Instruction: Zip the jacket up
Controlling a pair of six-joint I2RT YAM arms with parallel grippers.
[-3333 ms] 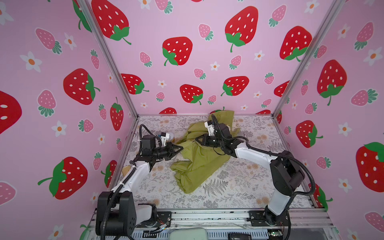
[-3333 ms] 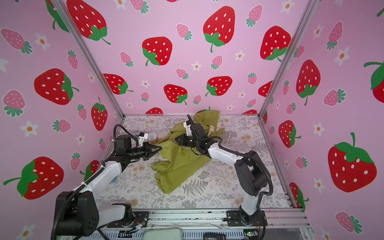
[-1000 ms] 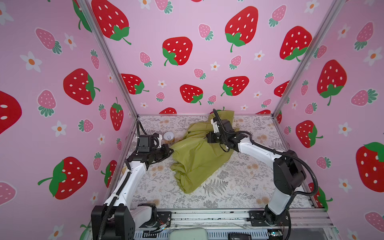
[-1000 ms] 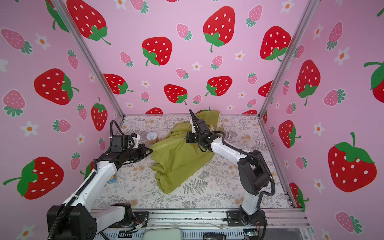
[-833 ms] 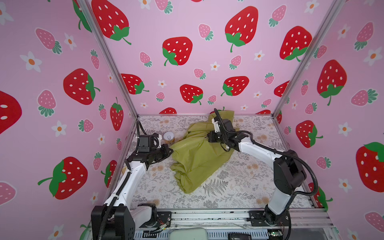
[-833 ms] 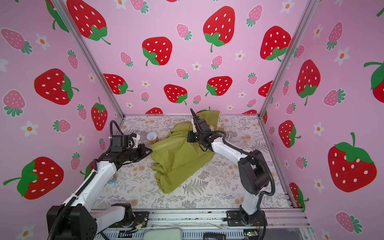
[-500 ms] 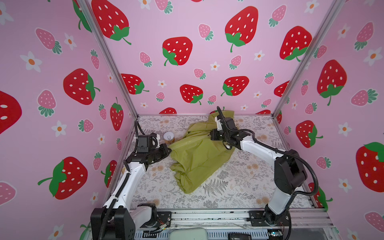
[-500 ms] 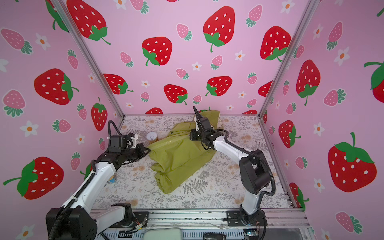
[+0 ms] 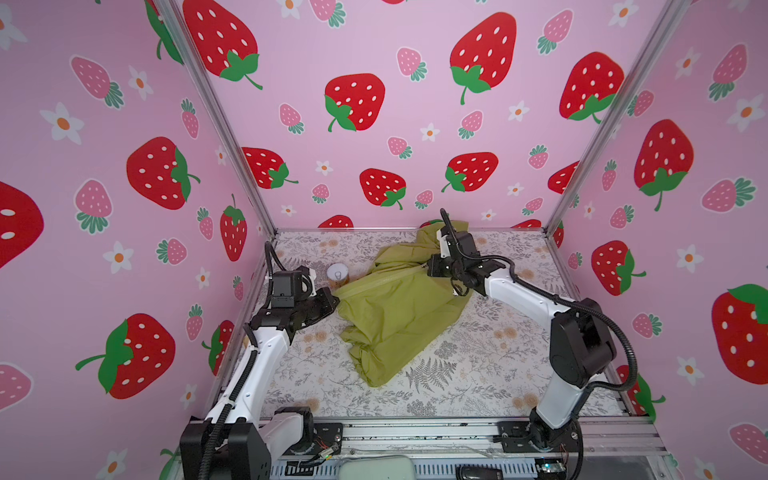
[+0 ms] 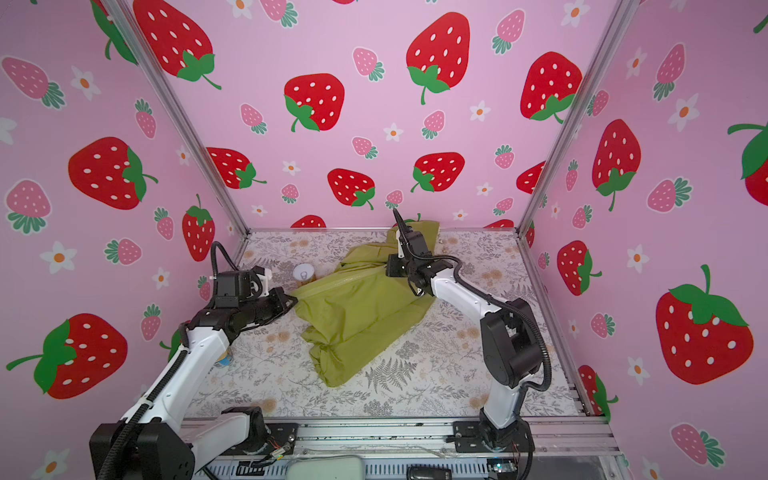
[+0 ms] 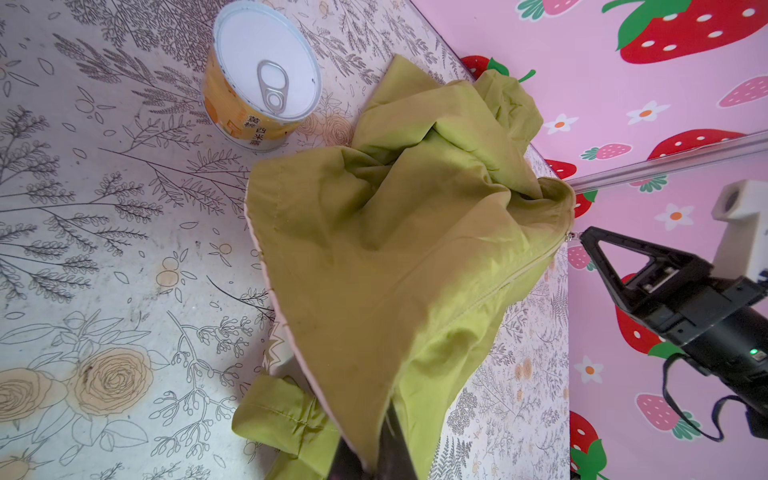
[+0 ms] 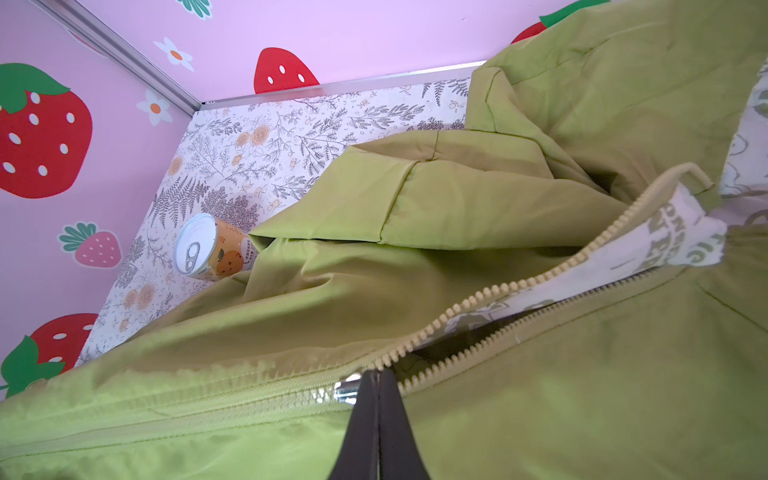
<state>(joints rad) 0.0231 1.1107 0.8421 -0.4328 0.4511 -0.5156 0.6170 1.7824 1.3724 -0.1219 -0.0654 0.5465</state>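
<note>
Now the left arm (image 9: 266, 353) stretches low from the near left. The left claw (image 9: 333, 302) is clenched on the left end of the jacket (image 9: 395, 307) and holds it tight. The right arm (image 9: 523, 295) bends in from the near right and reaches to the far middle. The right claw (image 12: 376, 376) is pinched on the silver zip pull (image 12: 347, 390).

The jacket lies in the middle of the flowery table (image 9: 478, 374), and its far end reaches the back wall (image 9: 374, 166). The zip (image 12: 519, 286) is closed from the left end up to the pull. Past the pull it is open and the cream lining (image 12: 681, 232) shows. A can (image 9: 338, 275) stands just beside the jacket's left edge, near the left claw and off the zip line.

A few seconds ago the two claws were closer together. The right claw has slid far and right along the zip. The left claw has drawn back to the left, so the jacket lies flatter.
</note>
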